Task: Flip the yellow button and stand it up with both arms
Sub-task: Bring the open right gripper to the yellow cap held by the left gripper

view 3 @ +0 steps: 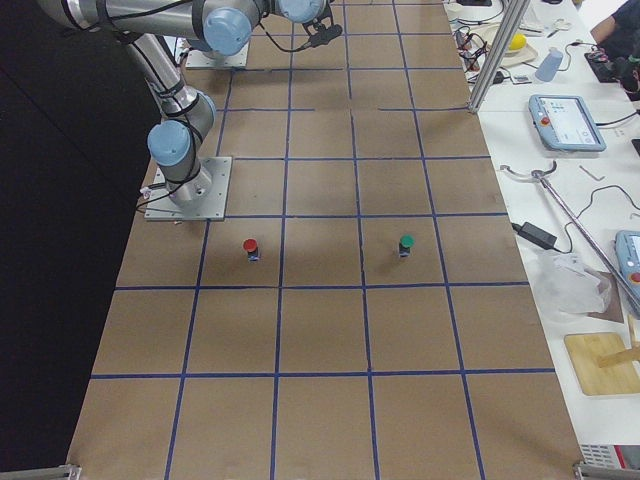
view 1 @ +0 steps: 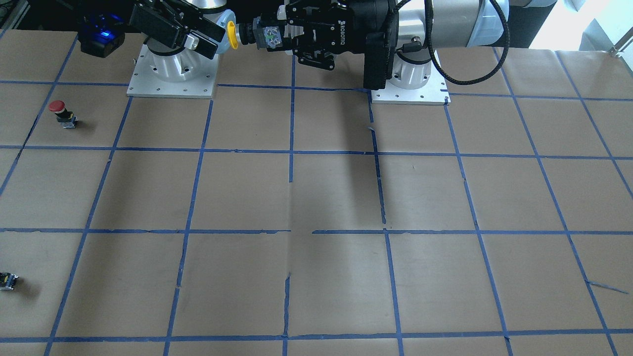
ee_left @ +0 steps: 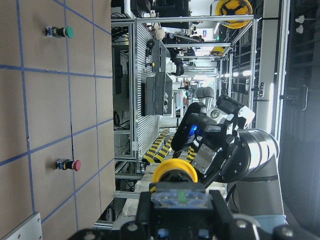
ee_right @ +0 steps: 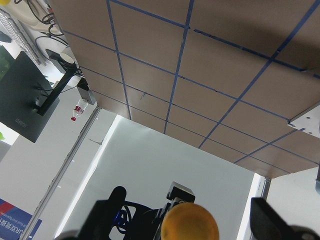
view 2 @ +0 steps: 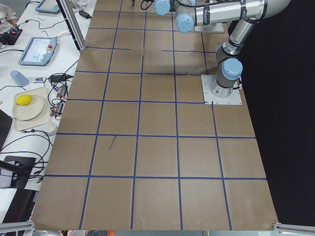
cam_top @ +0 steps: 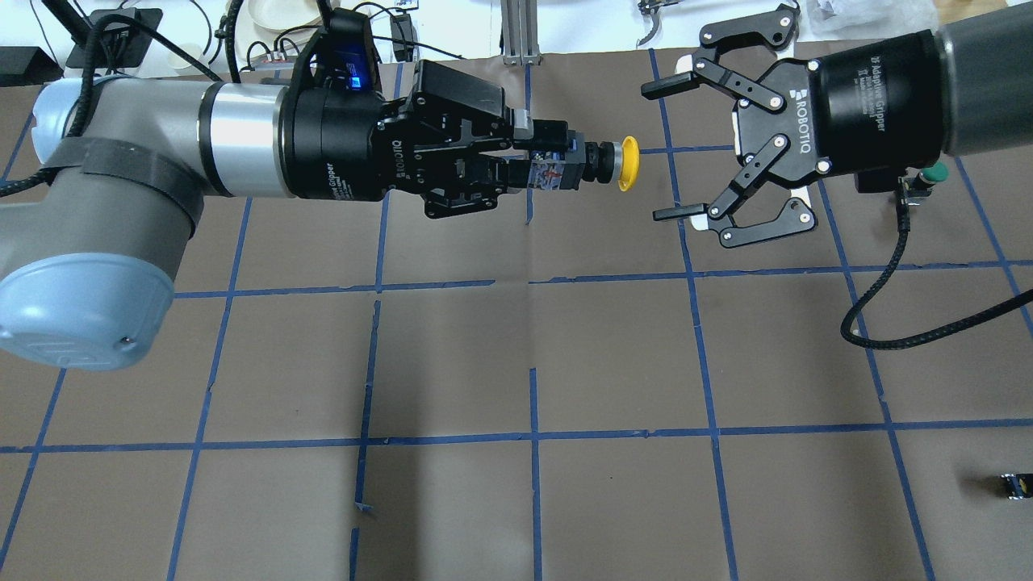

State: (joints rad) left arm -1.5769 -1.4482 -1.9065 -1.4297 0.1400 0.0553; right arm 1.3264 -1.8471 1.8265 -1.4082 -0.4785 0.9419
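My left gripper (cam_top: 534, 165) is shut on the contact block of the yellow button (cam_top: 626, 164) and holds it level in the air, high above the table, with the yellow cap pointing at my right gripper. My right gripper (cam_top: 668, 149) is open, its jaws spread wide, facing the cap a short gap away without touching it. In the front view the cap (view 1: 232, 35) sits between the left gripper (view 1: 271, 37) and the right gripper (view 1: 211, 39). The cap also shows in the left wrist view (ee_left: 174, 172) and in the right wrist view (ee_right: 190, 223).
A red-capped button (view 1: 58, 106) and a green-capped button (view 3: 406, 242) stand on the brown, blue-taped table (cam_top: 613, 355) on my right side. The small dark switch block (cam_top: 1015, 484) near the right edge of the top view is the red-capped button's. The arm bases (view 1: 172, 74) are bolted at the back.
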